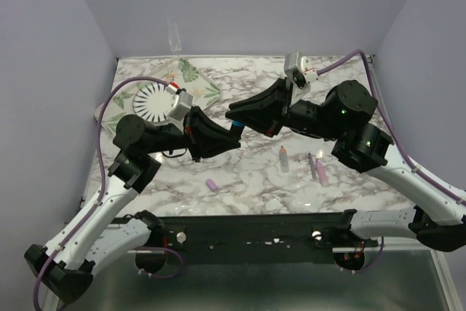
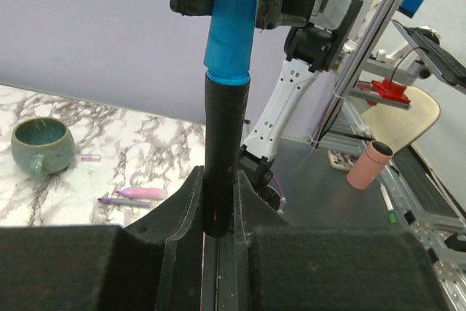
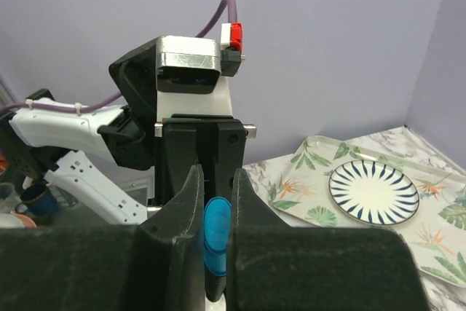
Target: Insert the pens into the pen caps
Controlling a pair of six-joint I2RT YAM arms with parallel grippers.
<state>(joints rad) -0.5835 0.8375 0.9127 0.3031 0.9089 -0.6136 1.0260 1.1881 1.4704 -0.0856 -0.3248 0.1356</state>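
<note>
My left gripper (image 1: 220, 138) and right gripper (image 1: 240, 118) meet tip to tip above the table's middle. In the left wrist view the left gripper (image 2: 218, 194) is shut on the black marker (image 2: 220, 143). The blue cap (image 2: 229, 30) sits over the marker's end, its rim against the black body. The right gripper (image 3: 216, 202) is shut on that blue cap (image 3: 216, 234). On the table to the right lie a pale grey marker with an orange tip (image 1: 283, 159), a thin dark pen (image 1: 311, 163) and a pink marker (image 1: 320, 171). A light purple cap (image 1: 212, 184) lies near the front.
A leaf-patterned tray (image 1: 196, 78) with a striped plate (image 1: 153, 101) stands at the back left. A teal-green mug (image 2: 41, 145) shows in the left wrist view, with the pink marker (image 2: 142, 193) near it. The table's front edge is just below the purple cap.
</note>
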